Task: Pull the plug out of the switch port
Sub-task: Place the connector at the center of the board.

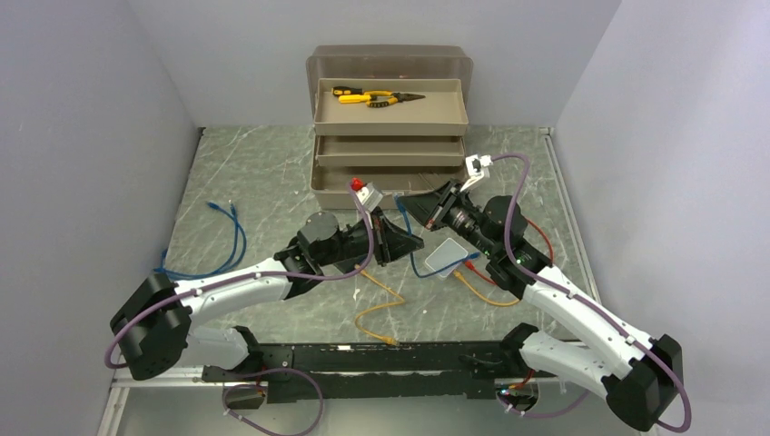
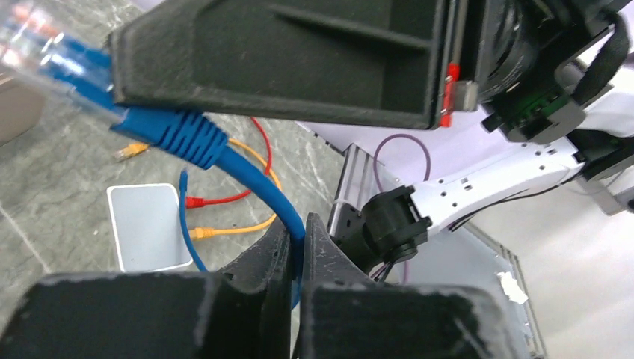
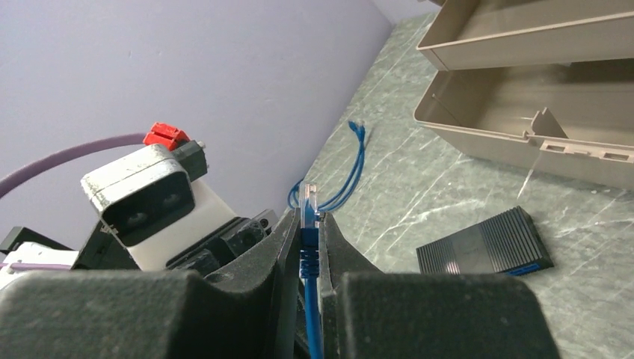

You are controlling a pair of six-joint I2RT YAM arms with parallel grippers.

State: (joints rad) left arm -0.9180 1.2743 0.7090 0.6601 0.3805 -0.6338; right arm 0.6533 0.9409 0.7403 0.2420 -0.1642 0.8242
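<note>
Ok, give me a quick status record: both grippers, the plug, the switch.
left gripper: shut on the blue cable, a little way back from the plug
right gripper: shut on the same cable at the boot, plug tip showing above the fingers
plug: in the air, in no socket
switch: lying flat on the table, apart from both grippers
white box: on the table, red and orange cables at its edge
</note>
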